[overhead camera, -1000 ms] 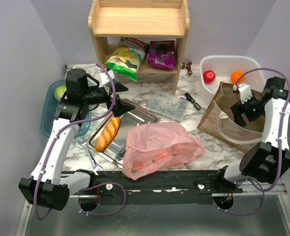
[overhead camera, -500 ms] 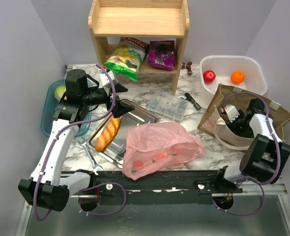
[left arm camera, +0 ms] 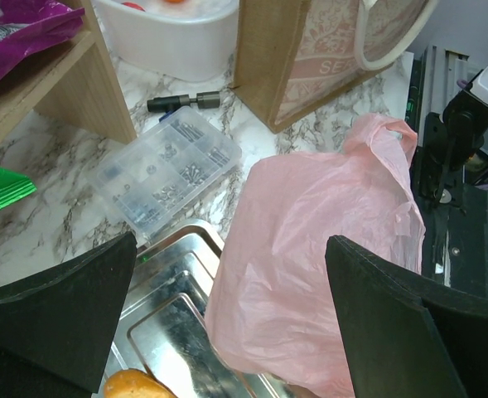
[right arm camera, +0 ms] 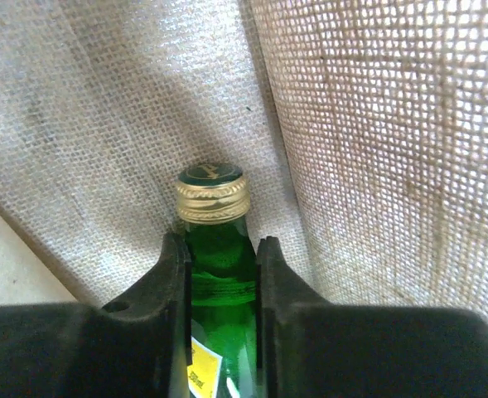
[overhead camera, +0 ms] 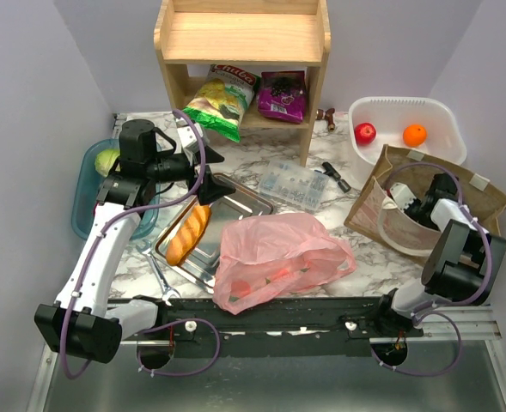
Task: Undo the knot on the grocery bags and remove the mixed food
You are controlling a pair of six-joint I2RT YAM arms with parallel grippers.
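At 9 o'clock on the worktop (overhead camera: 368, 257) a blue tub (overhead camera: 85, 202) holds a pale-green cabbage (overhead camera: 106, 160). Just past it, the left end effector (overhead camera: 213, 170) hangs above the 12 o'clock corner of the tray (overhead camera: 235, 206). Its fingers (left arm camera: 78, 315) stand wide apart with nothing between them. A golden loaf (overhead camera: 188, 233) lies in the tray toward 9 o'clock.

The pink bag (overhead camera: 278, 256) sits at 6 o'clock, slumped in the middle of the near edge. Its 9 o'clock side overlaps the tray, and reddish shapes show through the film. Its handle end (left arm camera: 378, 133) trails toward 3 o'clock. Whether that end is tied I cannot tell.

At 12 o'clock stands a wooden shelf (overhead camera: 244, 39). On its lower board a yellow-green crisp packet (overhead camera: 214, 107) lies beside a purple packet (overhead camera: 281, 94). A clear parts box (overhead camera: 297, 183) lies between the shelf and the bag.

At 2 o'clock a white basin (overhead camera: 399, 107) carries a red fruit (overhead camera: 365, 133) and an orange (overhead camera: 415, 135), well apart from each other. Touching the basin's near side is a burlap sack (overhead camera: 368, 206) with its mouth open. The right end effector (right arm camera: 220, 249) reaches down inside it. There its fingers (right arm camera: 171, 282) are clamped on the neck of a green bottle (right arm camera: 213, 203), just below the gold cap, with burlap weave all around.
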